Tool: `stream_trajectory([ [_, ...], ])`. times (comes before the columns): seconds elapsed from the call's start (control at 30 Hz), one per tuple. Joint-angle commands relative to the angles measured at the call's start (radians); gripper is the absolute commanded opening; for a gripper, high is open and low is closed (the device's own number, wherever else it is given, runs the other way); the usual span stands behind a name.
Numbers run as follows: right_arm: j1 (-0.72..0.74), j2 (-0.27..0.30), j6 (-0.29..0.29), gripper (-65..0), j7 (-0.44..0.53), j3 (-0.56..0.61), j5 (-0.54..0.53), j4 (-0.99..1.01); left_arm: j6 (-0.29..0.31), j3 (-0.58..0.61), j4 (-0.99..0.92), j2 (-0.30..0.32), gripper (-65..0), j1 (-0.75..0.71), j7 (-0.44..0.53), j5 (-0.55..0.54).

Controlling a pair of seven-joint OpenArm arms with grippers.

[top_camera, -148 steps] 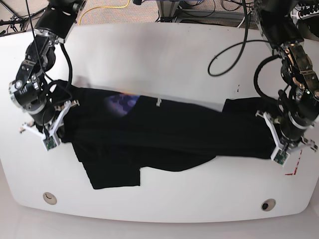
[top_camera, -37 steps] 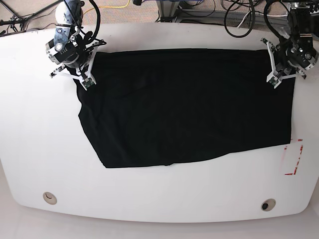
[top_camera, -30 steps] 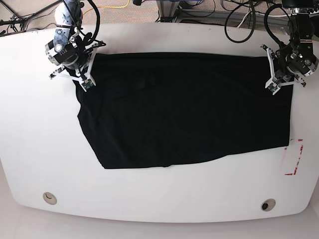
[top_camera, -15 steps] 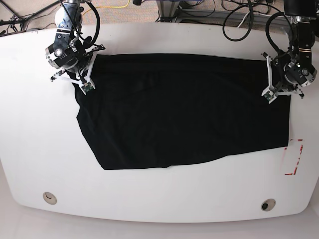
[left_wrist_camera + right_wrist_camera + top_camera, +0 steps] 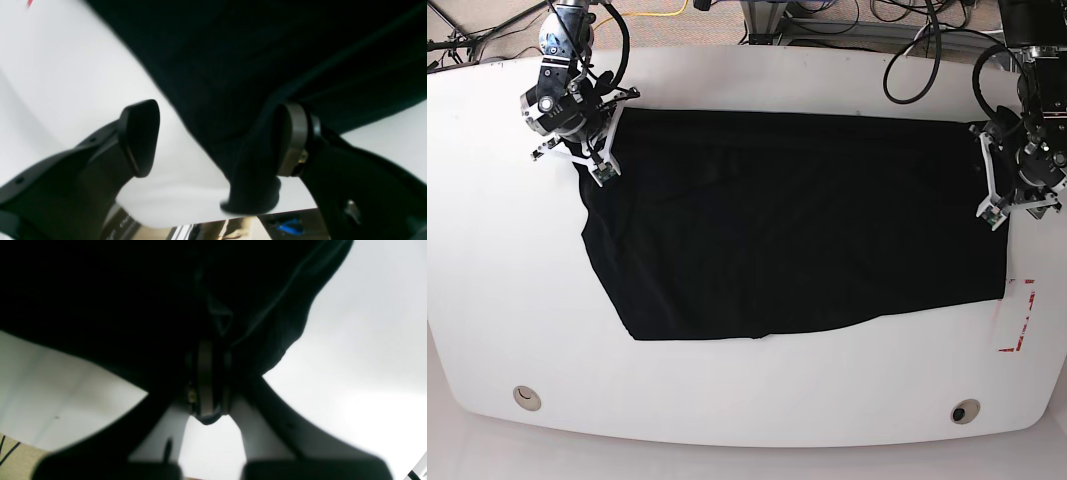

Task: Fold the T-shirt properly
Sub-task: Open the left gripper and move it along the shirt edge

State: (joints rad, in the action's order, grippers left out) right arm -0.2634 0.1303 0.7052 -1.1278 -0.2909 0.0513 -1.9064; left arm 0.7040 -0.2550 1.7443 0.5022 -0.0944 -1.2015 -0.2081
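Observation:
The black T-shirt (image 5: 797, 220) lies spread wide over the white table (image 5: 757, 390), print not showing. At the shirt's far left corner in the base view, my right gripper (image 5: 597, 160) is shut on the cloth. The right wrist view shows its pads (image 5: 208, 380) pinched together on a bunched fold of the T-shirt (image 5: 100, 290). My left gripper (image 5: 995, 200) stands at the shirt's right edge. In the left wrist view it (image 5: 213, 140) is open, and a hanging fold of T-shirt (image 5: 267, 50) rests against one finger (image 5: 290, 140).
A red tape mark (image 5: 1017, 315) sits near the table's right edge, just beyond the shirt. Two round holes (image 5: 525, 397) (image 5: 965, 411) are set along the front edge. Cables (image 5: 907, 40) trail behind the table.
My left gripper has opened, let go of the shirt's right corner and moved toward the front along the right edge. The far hem has settled lower there. The right gripper has barely moved.

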Motion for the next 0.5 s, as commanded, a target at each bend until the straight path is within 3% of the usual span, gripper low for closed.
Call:
stream_trajectory([
  [0.0,-0.006,0.012,-0.007,-64.5,-0.005,-0.008,0.020,-0.035,-0.006,-0.033,0.018,0.023,-19.2,0.022,-0.031,0.028],
  [0.27,-0.012,0.010,-0.007,-64.5,-0.007,-0.008,0.020,-0.035,-0.006,-0.111,0.029,0.057,-18.9,0.015,-0.044,-0.012],
  [0.47,-0.014,0.010,-0.007,-64.7,-0.007,-0.008,0.020,-0.038,-0.006,-0.071,0.032,0.154,-19.2,-0.037,-0.045,-0.287],
])
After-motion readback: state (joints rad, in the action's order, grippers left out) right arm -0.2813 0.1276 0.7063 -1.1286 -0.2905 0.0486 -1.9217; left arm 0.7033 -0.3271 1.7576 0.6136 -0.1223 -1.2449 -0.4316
